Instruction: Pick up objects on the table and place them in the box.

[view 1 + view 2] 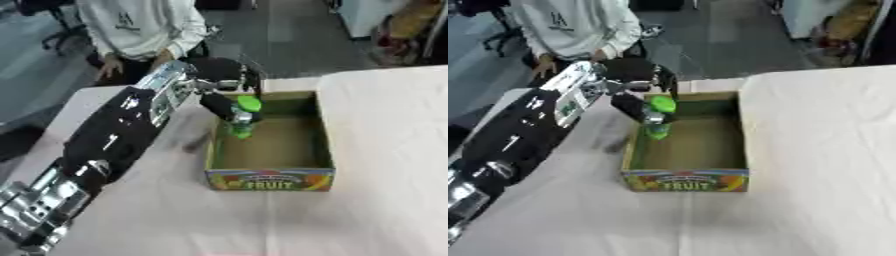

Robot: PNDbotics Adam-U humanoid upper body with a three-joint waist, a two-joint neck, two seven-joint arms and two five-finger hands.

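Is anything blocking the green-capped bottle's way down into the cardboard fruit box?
Nothing visible. The left hand holds the small green-capped bottle already past the left wall of the open cardboard fruit box, above its bare floor near the far left corner.

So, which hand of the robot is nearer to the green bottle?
The left. The left hand is at the green bottle, holding it over the left side of the box. The right hand shows in neither view.
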